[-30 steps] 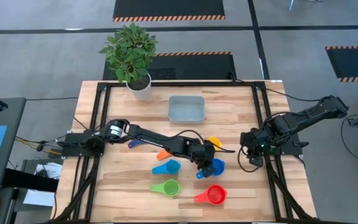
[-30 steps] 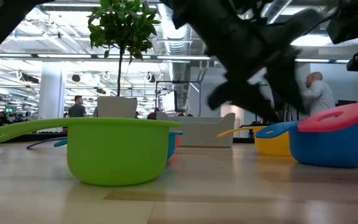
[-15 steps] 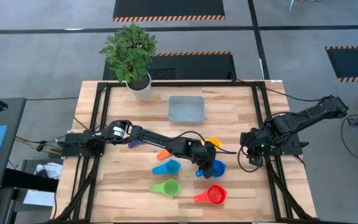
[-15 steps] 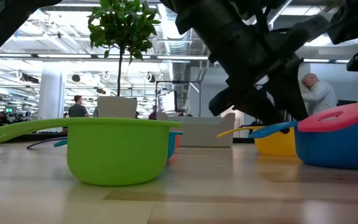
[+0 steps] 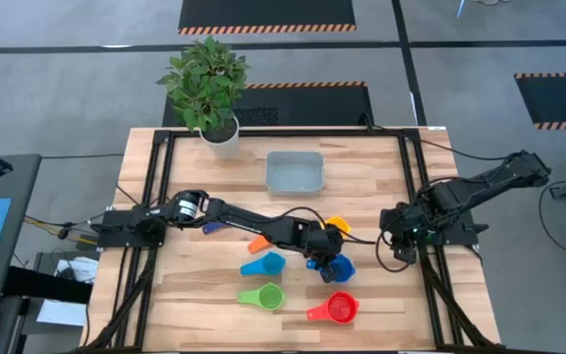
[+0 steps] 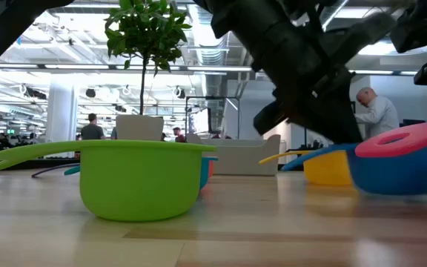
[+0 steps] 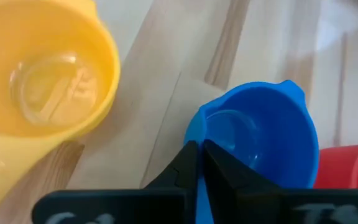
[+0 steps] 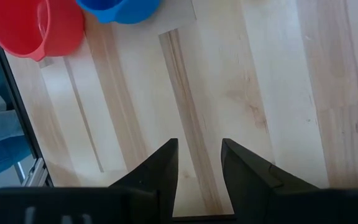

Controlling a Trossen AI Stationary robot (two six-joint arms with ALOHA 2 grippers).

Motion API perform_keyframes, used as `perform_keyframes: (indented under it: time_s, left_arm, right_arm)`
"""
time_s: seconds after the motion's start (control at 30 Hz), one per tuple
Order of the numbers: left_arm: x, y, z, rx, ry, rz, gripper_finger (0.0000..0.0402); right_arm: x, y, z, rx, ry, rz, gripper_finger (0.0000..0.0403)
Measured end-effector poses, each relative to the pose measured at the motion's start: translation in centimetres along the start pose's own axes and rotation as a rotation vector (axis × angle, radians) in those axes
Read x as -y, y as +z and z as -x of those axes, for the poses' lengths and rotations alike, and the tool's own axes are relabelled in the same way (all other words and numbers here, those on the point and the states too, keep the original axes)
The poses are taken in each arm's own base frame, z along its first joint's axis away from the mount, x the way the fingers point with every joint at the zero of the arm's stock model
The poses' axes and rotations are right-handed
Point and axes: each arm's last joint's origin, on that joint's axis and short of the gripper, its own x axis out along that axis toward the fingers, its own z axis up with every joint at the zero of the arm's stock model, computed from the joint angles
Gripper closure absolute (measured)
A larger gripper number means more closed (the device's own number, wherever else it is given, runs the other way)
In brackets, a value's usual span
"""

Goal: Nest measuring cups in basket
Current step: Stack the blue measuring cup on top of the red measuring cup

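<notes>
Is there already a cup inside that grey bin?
No, the basket holds no cups; all visible ones lie on the table.

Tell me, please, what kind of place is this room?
Probably a large open robotics lab or industrial workspace. The low view shows exposed ceiling ducts and people at work behind the wooden table; the high view shows striped hazard mats on the floor.

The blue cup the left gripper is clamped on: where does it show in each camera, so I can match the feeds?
High view: blue cup right of table centre, under the left gripper.
Low view: at the right edge, behind the red cup.
Left wrist view: centre right, handle pinched between the fingers.
Right wrist view: top edge, only part showing.
Shared landmark: the red cup beside it in all four views.
</notes>
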Motion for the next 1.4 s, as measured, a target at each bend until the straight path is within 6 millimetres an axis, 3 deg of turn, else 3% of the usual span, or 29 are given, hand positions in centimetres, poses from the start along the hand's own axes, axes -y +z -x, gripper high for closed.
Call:
perform_keyframes:
  time_s: [0.3,0.53,0.77,1.17,1.4]
  left_arm:
    - [1.0,1.6,1.5,0.017,-0.023,-0.026,0.0401]
    - [2.4,3.0,4.6,-0.053,0.008,-0.014,0.0401]
    - [5.2,3.9,7.5,-0.026,-0.049,0.028,0.0401]
    - [9.2,0.9,8.1,-0.087,-0.115,0.076,0.0401]
    - [10.4,0.7,8.2,-0.012,-0.134,0.094,0.0401]
  right_arm:
    - [0.0,0.0,0.0,0.000,-0.001,0.001,0.0262]
    - [0.0,0.0,0.0,0.000,-0.001,0.003,0.0256]
    - [0.0,0.0,0.0,-0.001,-0.004,0.002,0.0258]
    - [0.0,0.0,0.0,0.000,-0.004,-0.001,0.0254]
    - [0.0,0.0,0.0,0.000,-0.004,-0.001,0.0243]
